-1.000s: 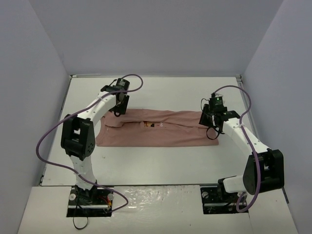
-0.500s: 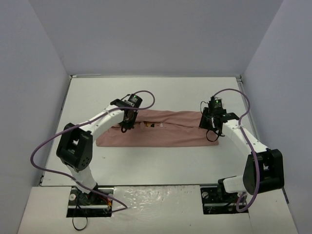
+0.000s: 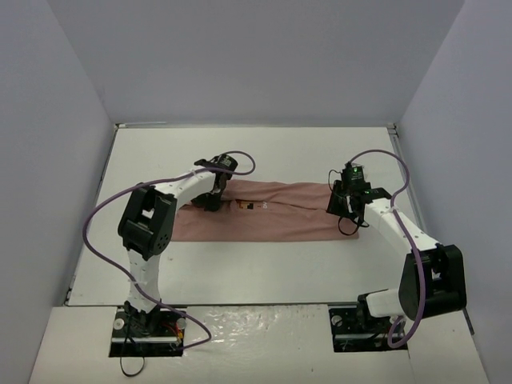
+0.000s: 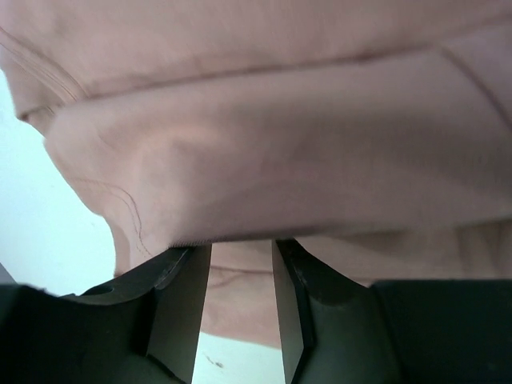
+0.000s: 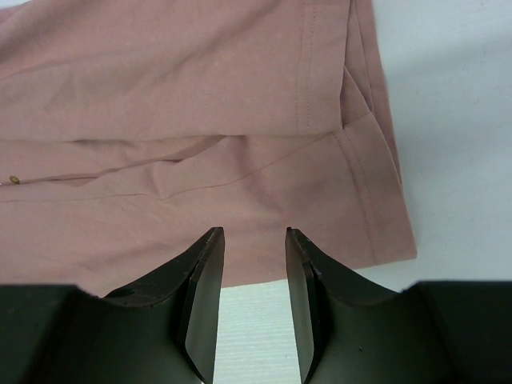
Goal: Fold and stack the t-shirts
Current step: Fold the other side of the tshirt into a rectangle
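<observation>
One salmon-pink t-shirt (image 3: 280, 220), one white table (image 3: 240, 264), two grippers: left gripper (image 3: 210, 200), right gripper (image 3: 342, 212).

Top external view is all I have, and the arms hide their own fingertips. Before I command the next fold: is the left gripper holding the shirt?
Observer: No. The left wrist view shows the left gripper with its jaws apart and nothing between them. A fold of the shirt lies just past the tips.
Operator: And the right one?
Observer: The right gripper is open and empty too. It sits over the shirt's near edge at its right end, and bare table shows beyond the hem.
</observation>
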`<state>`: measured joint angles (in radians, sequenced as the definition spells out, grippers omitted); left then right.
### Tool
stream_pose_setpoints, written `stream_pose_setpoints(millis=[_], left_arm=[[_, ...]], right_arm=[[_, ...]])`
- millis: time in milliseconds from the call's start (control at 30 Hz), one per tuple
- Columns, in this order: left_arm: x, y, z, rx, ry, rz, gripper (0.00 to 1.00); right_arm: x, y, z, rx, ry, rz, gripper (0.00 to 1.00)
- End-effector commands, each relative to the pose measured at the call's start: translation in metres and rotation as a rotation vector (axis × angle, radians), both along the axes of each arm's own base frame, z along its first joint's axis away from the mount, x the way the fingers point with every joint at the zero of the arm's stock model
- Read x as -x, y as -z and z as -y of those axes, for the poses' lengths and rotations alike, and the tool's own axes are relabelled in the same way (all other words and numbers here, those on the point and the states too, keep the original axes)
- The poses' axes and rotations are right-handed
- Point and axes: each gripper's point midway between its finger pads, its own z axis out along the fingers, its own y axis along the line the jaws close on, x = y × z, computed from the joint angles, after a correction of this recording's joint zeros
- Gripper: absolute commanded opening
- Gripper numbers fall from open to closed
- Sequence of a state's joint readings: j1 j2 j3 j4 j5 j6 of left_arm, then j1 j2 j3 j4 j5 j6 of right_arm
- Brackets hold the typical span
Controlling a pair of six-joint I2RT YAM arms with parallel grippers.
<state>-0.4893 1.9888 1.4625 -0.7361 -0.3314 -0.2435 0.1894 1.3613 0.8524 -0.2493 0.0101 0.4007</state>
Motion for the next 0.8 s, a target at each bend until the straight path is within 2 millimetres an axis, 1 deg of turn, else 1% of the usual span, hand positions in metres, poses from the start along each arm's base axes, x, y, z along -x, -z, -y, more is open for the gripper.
stream_pose_setpoints(millis=[0, 300, 500, 600, 767], left_arm=[[-0.03, -0.03, -0.004, -0.038, 0.01, 0.104, 0.34], [-0.046, -0.029, -0.013, -0.063, 0.005, 0.105, 0.34], [-0.054, -0.028, -0.014, -0.052, 0.0, 0.106, 0.34], [-0.055, -0.027, -0.012, -0.047, 0.004, 0.101, 0.33], [-0.055, -0.023, -0.009, -0.031, 0.006, 0.092, 0.27]], right_arm=[[-0.006, -0.014, 0.001, -0.017, 0.015, 0.057, 0.34], [-0.007, -0.011, 0.0, -0.013, 0.012, 0.045, 0.34], [-0.009, -0.009, 0.0, -0.013, 0.013, 0.04, 0.34], [-0.009, -0.008, 0.0, -0.013, 0.014, 0.037, 0.34], [-0.008, -0.008, 0.0, -0.012, 0.012, 0.037, 0.34]])
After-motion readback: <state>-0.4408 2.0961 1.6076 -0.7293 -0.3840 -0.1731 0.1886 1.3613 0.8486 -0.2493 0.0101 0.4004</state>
